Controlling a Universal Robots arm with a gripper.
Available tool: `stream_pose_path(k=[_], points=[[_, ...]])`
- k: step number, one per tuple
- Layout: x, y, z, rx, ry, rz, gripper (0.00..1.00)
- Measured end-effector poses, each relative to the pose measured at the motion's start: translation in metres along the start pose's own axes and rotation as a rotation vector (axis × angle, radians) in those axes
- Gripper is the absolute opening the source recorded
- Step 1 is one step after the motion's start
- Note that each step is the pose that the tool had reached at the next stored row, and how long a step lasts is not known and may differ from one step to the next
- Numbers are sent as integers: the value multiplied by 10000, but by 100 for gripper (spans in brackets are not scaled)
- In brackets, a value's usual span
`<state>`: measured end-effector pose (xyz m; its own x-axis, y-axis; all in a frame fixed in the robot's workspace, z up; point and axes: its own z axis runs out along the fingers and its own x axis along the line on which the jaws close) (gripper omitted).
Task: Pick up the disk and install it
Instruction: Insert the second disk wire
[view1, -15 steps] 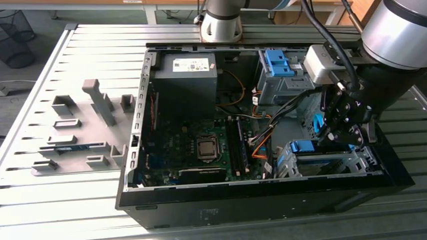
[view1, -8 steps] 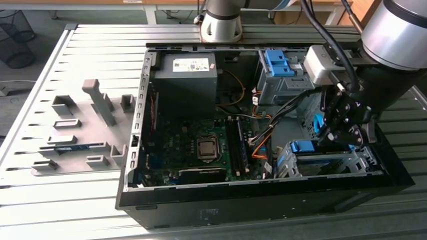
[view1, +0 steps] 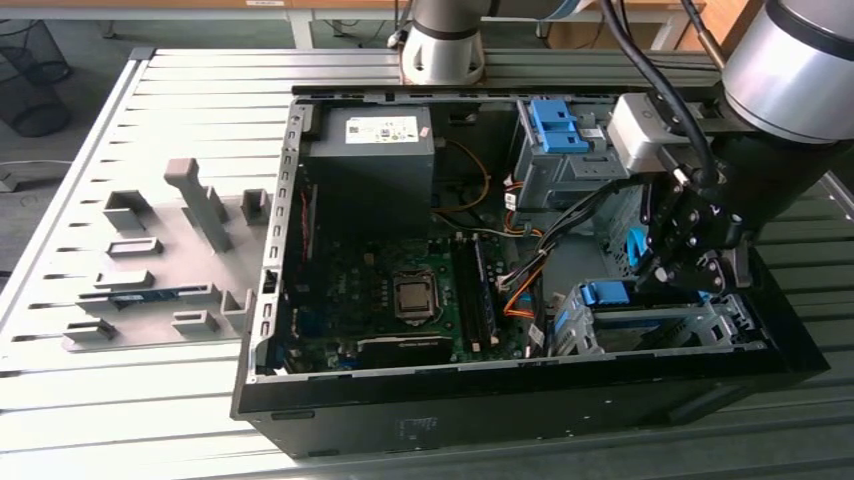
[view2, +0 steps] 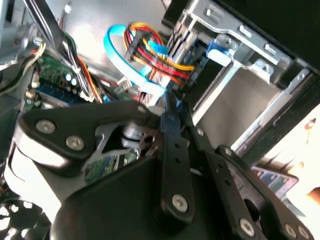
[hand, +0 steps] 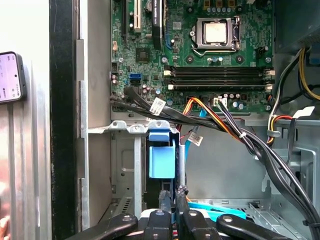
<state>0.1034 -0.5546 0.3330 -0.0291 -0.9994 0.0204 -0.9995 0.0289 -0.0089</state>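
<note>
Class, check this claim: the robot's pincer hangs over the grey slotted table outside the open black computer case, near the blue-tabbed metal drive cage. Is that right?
Not quite. The pincer hangs inside the open black computer case, not over the grey slotted table. The exterior view shows it just above the blue-tabbed metal drive cage at the case's front corner, on that view's right. The rest holds.

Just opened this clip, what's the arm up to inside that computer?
The arm's gripper is down inside the open computer case, at the metal drive cage on the exterior view's right. The disk, with its blue bracket, sits upright in a slot of that cage. The first wrist view shows the fingers close together just beside its edge; contact isn't clear.
</note>
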Motion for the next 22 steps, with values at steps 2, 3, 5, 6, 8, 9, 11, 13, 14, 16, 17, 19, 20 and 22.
stream_pose_path(k=[2, 3, 5, 6, 8, 9, 11, 13, 14, 16, 17, 19, 20, 22], points=[[0, -1, -4, 0, 7, 0, 16], [0, -1, -4, 0, 7, 0, 16], [1, -1, -2, 0, 9, -1, 16], [28, -1, 66, 0, 5, -1, 16], [28, -1, 63, 1, -2, -1, 17], [29, -2, 53, 0, -20, 0, 23], [30, -2, 1, -5, -52, 0, 23], [31, -2, -53, -9, -64, 0, 23], [32, -2, -80, -10, -62, 0, 23], [32, -3, -123, -12, -64, 0, 23], [33, -3, -145, -12, -65, 0, 23], [34, -3, -182, -16, -64, 0, 23], [34, -3, -189, -17, -68, 0, 23], [34, -3, -190, -18, -83, 0, 23]])
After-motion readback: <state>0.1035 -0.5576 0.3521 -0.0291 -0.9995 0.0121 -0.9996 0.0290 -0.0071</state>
